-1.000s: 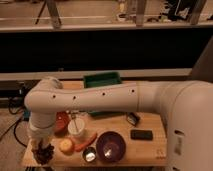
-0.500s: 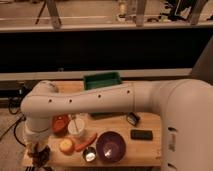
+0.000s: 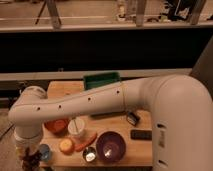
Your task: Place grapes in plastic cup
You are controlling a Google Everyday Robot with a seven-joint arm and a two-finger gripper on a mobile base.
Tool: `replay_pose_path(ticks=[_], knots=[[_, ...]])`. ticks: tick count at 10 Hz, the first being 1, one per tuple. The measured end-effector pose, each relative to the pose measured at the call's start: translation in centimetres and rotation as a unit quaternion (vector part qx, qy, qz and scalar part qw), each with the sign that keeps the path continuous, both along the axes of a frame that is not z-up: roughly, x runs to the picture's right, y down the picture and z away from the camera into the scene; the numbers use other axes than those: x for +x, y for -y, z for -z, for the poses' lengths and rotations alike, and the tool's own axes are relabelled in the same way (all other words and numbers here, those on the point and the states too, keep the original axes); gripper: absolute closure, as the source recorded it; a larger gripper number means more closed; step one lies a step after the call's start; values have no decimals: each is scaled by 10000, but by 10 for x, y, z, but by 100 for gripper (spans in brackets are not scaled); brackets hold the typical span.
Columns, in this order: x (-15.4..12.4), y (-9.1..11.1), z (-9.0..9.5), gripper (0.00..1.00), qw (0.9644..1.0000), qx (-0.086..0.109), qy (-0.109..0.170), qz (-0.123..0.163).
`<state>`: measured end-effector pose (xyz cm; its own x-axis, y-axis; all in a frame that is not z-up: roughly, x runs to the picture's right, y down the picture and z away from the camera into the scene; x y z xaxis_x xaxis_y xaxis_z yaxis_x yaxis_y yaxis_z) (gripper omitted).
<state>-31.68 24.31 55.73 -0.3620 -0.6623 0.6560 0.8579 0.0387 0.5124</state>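
Grapes (image 3: pixel 33 161) show as a dark, almost black clump with a faint reddish tint, low in the left corner of the view at the tip of the gripper (image 3: pixel 31 157). They sit just left of the plastic cup (image 3: pixel 44 151), not in it, at the table's (image 3: pixel 65 90) left edge. Whether the gripper clamps them or merely stands over them, I cannot tell.

Compared with a second ago, the wrist and the dark clump have slid left and lower in the frame, and the light blue cup, then largely covered, now shows beside them. Nothing else has moved.

Right of the cup lie a yellow-orange fruit (image 3: pixel 66 145), a carrot (image 3: pixel 86 141), a metal cup (image 3: pixel 90 154) and a purple bowl (image 3: pixel 111 146). Behind them stand a white cup (image 3: pixel 76 128) and an orange bowl (image 3: pixel 56 125).
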Motion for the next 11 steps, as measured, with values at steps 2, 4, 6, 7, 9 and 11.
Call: replay_pose_path(ticks=[2, 4, 6, 7, 9, 11], knots=[[-3, 4, -2, 100, 10000, 54, -31, -47], [-4, 9, -5, 100, 9999, 74, -39, -106], [-7, 12, -8, 100, 9999, 96, -10, -135], [-8, 14, -9, 100, 9998, 105, -2, -148], [-8, 17, -13, 100, 9998, 138, 5, -175], [-8, 21, -16, 100, 9996, 175, 4, -207]])
